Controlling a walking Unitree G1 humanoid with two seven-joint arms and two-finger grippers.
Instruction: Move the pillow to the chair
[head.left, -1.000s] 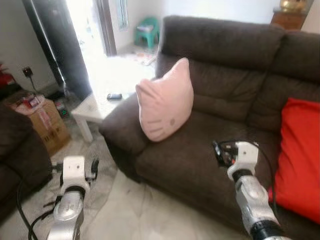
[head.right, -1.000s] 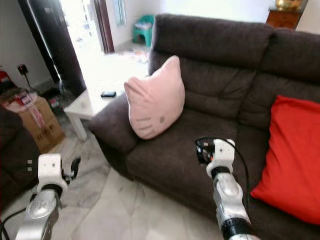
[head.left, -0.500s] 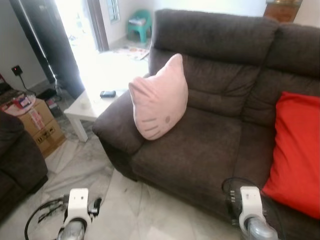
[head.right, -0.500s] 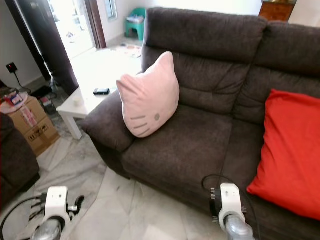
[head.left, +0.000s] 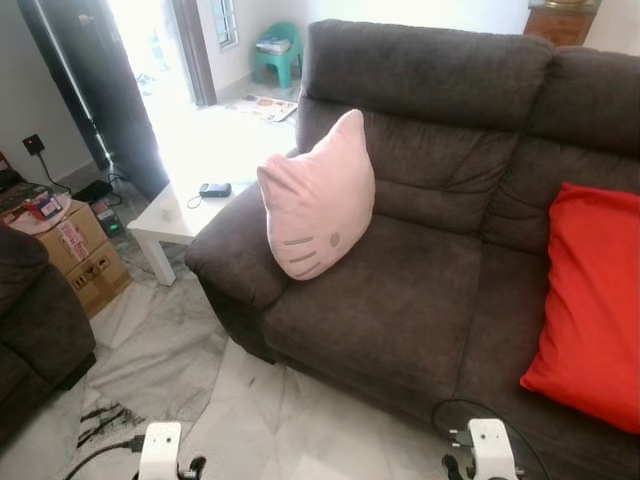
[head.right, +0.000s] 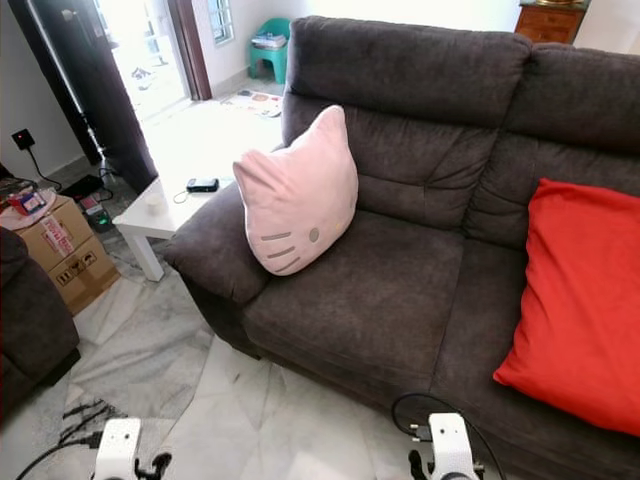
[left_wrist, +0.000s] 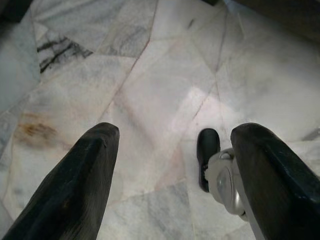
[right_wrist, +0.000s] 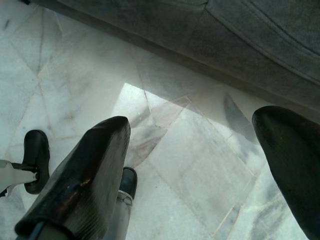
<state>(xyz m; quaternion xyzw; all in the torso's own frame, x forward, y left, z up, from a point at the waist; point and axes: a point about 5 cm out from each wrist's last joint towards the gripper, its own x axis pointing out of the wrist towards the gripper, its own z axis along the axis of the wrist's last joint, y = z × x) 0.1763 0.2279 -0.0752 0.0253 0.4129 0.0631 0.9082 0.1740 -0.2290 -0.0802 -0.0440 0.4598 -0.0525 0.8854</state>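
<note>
**Pink cat pillow on sofa, both arms low over floor**

Dark brown sofa (head.left: 430, 270) took up most of the scene, running from centre to far right. Marble tile floor (head.left: 170, 350) lay in front of it & to the left. Red cushion (head.left: 590, 300) leaned upright on the right end of the sofa seat. Pink cat-face pillow (head.left: 318, 200), the task item, stood propped against the sofa's left armrest & backrest, ears up, face toward the camera, well apart from the red cushion. Part of a dark armchair (head.left: 35, 310) showed at near left. White low table (head.left: 180, 215) sat left of the sofa w/ a small dark phone-like object (head.left: 214, 189) on top. Cardboard box (head.left: 85, 255) stood beside the armchair; a teal stool (head.left: 275, 55) was far back by the bright doorway.

Left gripper (left_wrist: 170, 165) hung low at near left over the floor, fingers (left_wrist: 75, 190) spread wide, holding nothing. Right gripper (right_wrist: 200, 165) hung low at near right beside the sofa base, fingers (right_wrist: 90, 185) also wide apart, nothing between them.
</note>
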